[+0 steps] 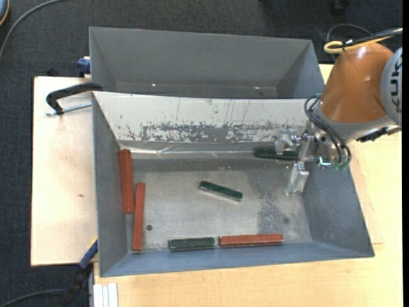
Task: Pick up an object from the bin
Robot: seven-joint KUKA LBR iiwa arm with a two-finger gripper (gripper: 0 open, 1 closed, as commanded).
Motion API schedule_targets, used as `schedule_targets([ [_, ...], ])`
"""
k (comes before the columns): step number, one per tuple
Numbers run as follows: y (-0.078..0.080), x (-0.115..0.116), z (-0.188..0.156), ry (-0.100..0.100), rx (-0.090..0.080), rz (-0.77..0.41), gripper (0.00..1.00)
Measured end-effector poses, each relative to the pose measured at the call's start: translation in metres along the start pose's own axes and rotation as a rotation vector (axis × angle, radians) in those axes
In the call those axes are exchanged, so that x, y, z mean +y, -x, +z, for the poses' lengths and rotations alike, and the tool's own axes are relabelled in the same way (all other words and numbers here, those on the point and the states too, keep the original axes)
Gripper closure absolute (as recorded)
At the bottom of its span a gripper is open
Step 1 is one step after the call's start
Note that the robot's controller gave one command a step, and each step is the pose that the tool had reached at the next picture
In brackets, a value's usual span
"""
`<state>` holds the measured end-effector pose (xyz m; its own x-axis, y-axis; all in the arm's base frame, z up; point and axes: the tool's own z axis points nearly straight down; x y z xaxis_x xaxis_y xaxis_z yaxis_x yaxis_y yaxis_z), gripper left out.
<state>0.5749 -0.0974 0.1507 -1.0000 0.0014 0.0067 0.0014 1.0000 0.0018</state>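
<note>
My gripper hangs low at the right end of the bin, near the back wall. A dark green bar lies level along the foot of the back wall just left of it, its right end hidden behind the gripper. Whether the gripper touches that bar is unclear. Another dark green bar lies slanted on the bin floor's middle, well left of the gripper.
Along the front wall lie a dark green bar and a red bar end to end. Two red bars lie along the left wall. The arm's orange cover looms over the bin's right rim.
</note>
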Motion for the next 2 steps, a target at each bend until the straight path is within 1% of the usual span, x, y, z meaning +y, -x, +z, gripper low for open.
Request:
schedule_targets([
  [1, -0.0033, 0.0762, 0.0835, 0.004, -0.001, -0.063, 0.0],
  [2, -0.001, 0.0723, 0.0799, -0.001, -0.008, -0.059, 1.0],
])
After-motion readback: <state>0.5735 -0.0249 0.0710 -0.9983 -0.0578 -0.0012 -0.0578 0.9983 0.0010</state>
